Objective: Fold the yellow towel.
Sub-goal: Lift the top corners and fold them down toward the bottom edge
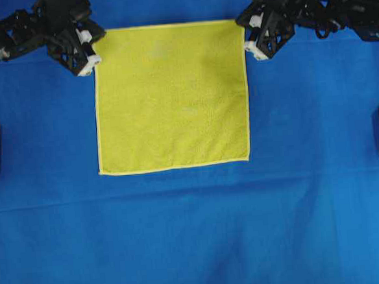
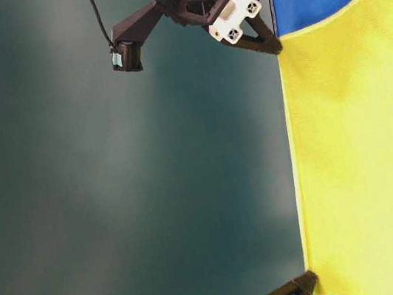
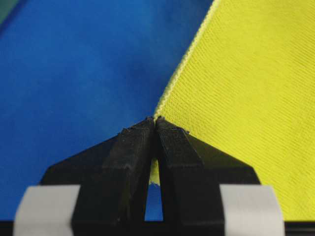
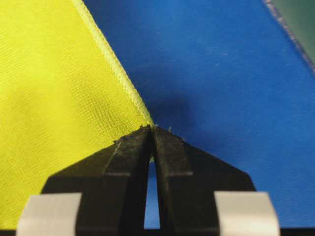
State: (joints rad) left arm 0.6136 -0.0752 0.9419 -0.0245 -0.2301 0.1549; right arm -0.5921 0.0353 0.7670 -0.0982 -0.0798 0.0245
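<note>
Black fingertips of your left gripper (image 3: 155, 120) meet at a point on the corner of the yellow towel (image 3: 246, 98), with a sliver of yellow showing in the slot between the fingers lower down, so you have that corner pinched. Your right gripper (image 4: 151, 129) reads the same way: tips pressed together right where the towel's stitched hem (image 4: 115, 69) ends, closed on that corner.

Step back to the overhead view and you see the left gripper (image 1: 94, 63) at the towel's top-left corner and the right gripper (image 1: 256, 49) at its top-right corner, each arm reaching in from its own side. Between them the yellow towel (image 1: 171, 98) lies spread as a flat square, unfolded, its paler hem running along all four sides. Its two lower corners lie free.

Under the towel you have the blue sheet (image 1: 196, 232), which covers the whole work surface and shows a few soft creases below the towel. In the table-level view both grippers hold the towel's edge against a dark green background (image 2: 77, 196).
</note>
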